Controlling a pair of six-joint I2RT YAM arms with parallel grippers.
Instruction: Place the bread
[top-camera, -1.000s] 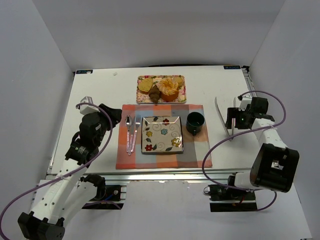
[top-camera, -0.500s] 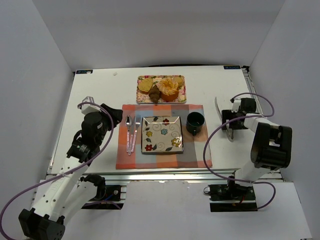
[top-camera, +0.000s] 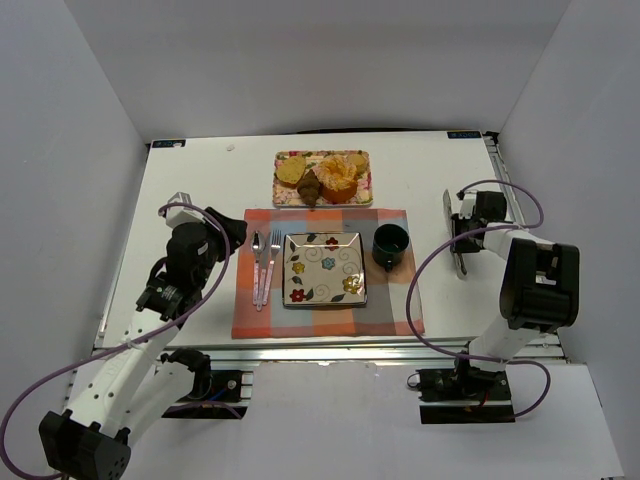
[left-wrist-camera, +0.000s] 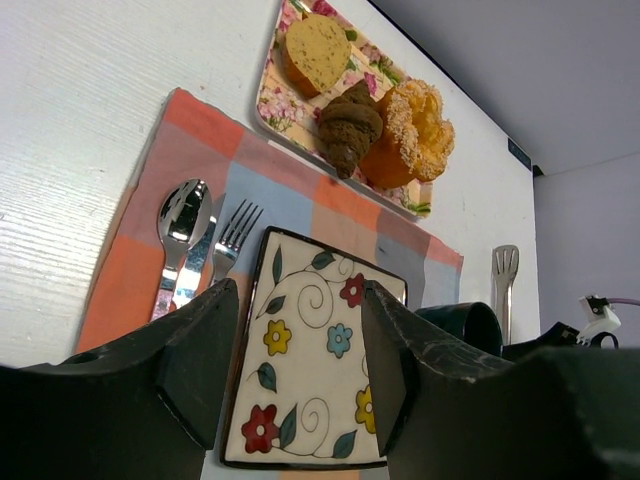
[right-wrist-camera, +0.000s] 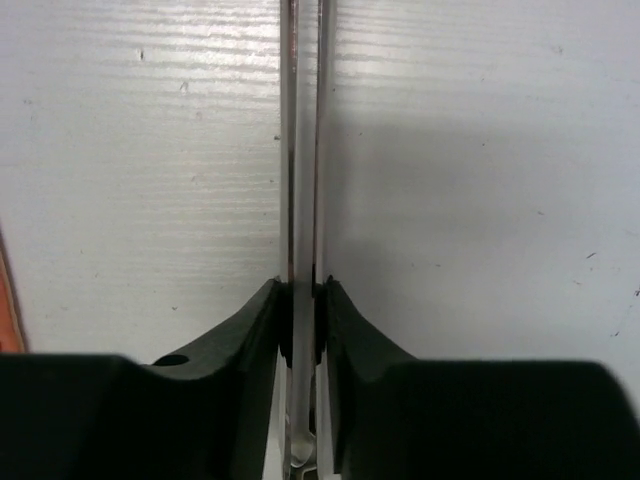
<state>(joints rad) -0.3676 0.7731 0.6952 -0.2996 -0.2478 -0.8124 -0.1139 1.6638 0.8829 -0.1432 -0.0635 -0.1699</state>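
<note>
Four pieces of bread lie on a floral tray (top-camera: 323, 154) at the back: two round slices (top-camera: 291, 171) (left-wrist-camera: 315, 50), a brown croissant (top-camera: 310, 186) (left-wrist-camera: 348, 128) and a sugared orange bun (top-camera: 339, 177) (left-wrist-camera: 415, 130). A flowered square plate (top-camera: 324, 268) (left-wrist-camera: 320, 370) sits bare on the checked placemat (top-camera: 390, 300). My right gripper (top-camera: 462, 236) (right-wrist-camera: 302, 290) is shut on metal tongs (top-camera: 450, 205) (right-wrist-camera: 301, 150) on the table at the right, their arms squeezed together. My left gripper (top-camera: 212, 232) (left-wrist-camera: 300, 300) hangs open and holds nothing, left of the plate.
A dark mug (top-camera: 391, 245) (left-wrist-camera: 462, 322) stands on the placemat right of the plate. A spoon (top-camera: 257, 265) (left-wrist-camera: 181, 215) and fork (top-camera: 271, 262) (left-wrist-camera: 233, 238) lie left of it. White walls enclose the table on three sides.
My right gripper has shut on the tongs, pressing their spread arms together, and the right arm has come down toward the table. The left arm has barely moved.
</note>
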